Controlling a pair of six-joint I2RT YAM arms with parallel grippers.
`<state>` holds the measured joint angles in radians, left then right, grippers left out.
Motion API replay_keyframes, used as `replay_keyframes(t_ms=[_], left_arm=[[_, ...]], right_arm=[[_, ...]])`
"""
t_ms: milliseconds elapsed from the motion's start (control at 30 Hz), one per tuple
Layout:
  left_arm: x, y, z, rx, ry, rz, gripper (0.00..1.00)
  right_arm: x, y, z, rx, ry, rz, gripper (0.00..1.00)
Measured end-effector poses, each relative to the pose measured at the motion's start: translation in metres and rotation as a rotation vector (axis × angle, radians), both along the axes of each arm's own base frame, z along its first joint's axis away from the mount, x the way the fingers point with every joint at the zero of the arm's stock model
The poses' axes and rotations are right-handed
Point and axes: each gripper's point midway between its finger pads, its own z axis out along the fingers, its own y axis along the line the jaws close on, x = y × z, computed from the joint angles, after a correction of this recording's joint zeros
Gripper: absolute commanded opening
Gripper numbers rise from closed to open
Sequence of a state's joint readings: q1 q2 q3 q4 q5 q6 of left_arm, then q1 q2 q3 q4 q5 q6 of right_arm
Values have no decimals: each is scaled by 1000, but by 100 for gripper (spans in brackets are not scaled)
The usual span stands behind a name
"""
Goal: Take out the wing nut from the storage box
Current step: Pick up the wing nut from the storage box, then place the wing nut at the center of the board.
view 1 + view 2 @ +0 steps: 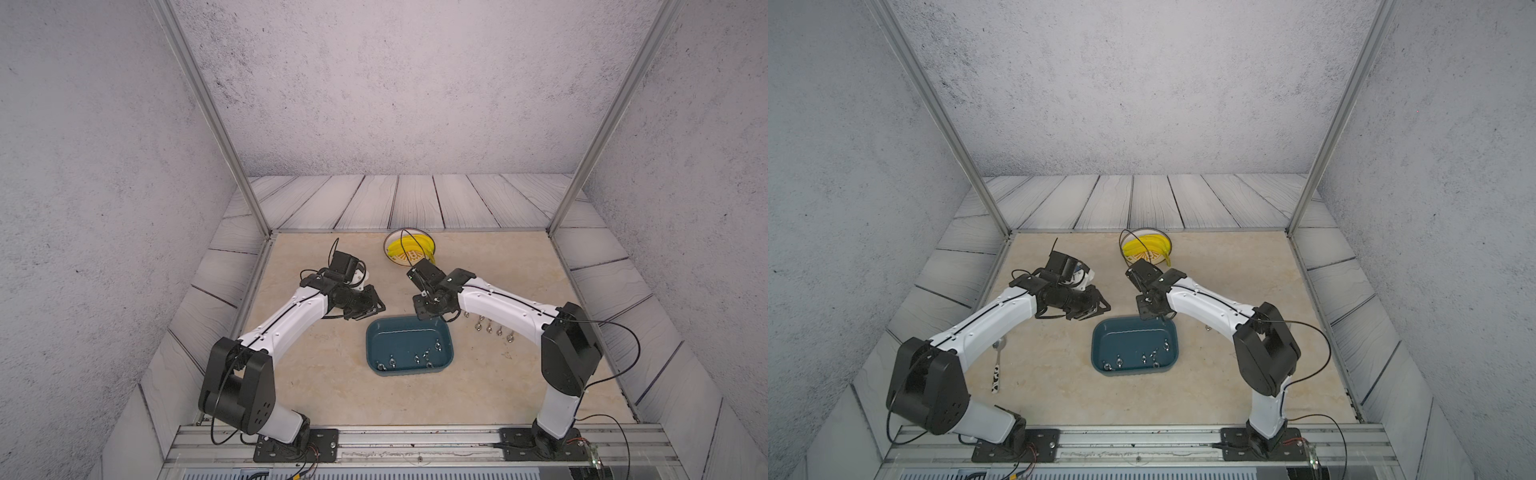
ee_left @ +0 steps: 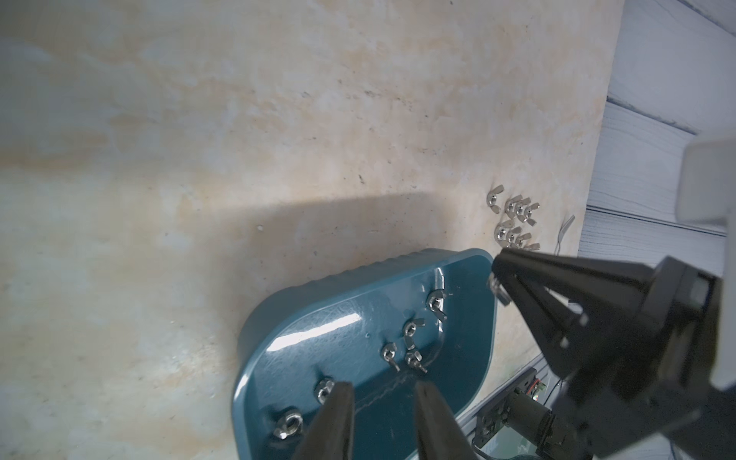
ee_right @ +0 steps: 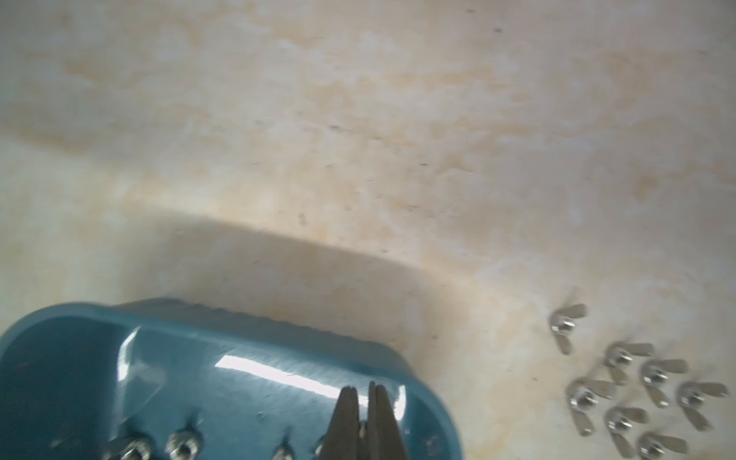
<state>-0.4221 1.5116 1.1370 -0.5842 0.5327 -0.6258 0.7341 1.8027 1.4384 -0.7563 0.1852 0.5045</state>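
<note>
Beige marbled tabletop (image 1: pixel 332 390), enclosed by grey textured walls.

- Shallow teal-blue plastic storage box (image 1: pixel 395 338) with rounded corners: mid-tabletop, toward the front edge. Six small silver metal wing nuts (image 2: pixel 412 330) lie loose on its floor.
- Set-out wing nuts (image 3: pixel 637 390), same kind: grouped on the tabletop between the box and the right edge.
- Right gripper (image 3: pixel 361 388), black: above the box's far right corner, jaws pinched narrow on a held wing nut (image 2: pixel 500 292) at the very tips. The nut appears level with the rim or above it.
- Left gripper (image 2: pixel 382 384), black: just off the box's far left corner, jaws partly apart, empty.
- Round white-and-yellow plate (image 1: pixel 392 258) of bananas: far edge, not concerned.

Handling note, step in hand: carry-out.
- Keep the pinch firm, since the hold is at the tips and the nut is slick metal.
- Rise clear of the rim before moving toward the right edge.
- Lower close to the tabletop beside the group, not onto it.
- Release only then, so the nut neither bounces nor scatters its neighbours.
</note>
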Motion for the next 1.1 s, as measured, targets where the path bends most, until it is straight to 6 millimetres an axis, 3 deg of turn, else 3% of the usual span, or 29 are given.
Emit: replay_keyframes(t_ms=[233,333,433,600,900,1100], left_arm=[[4,-62,18,-51,-37,-190,34],[-2,-91,25,-75,-57,-287,34],[-11,-112,27,-85,-56,-358,34],[-23,-130,28,-90,-50,-427,34],[-30,-125,23,-68,-29,-450,34],[-32,-124,20,-62,-23,-455,34]], right_arm=[[35,-139,-15,-66,28,-348,0],[36,-192,-23,-81,51,-492,0],[32,-228,-32,-90,75,-602,0],[22,-249,-43,-104,102,-681,0],[4,-253,-78,-139,174,-702,0],[6,-258,-89,-141,180,-716,0]])
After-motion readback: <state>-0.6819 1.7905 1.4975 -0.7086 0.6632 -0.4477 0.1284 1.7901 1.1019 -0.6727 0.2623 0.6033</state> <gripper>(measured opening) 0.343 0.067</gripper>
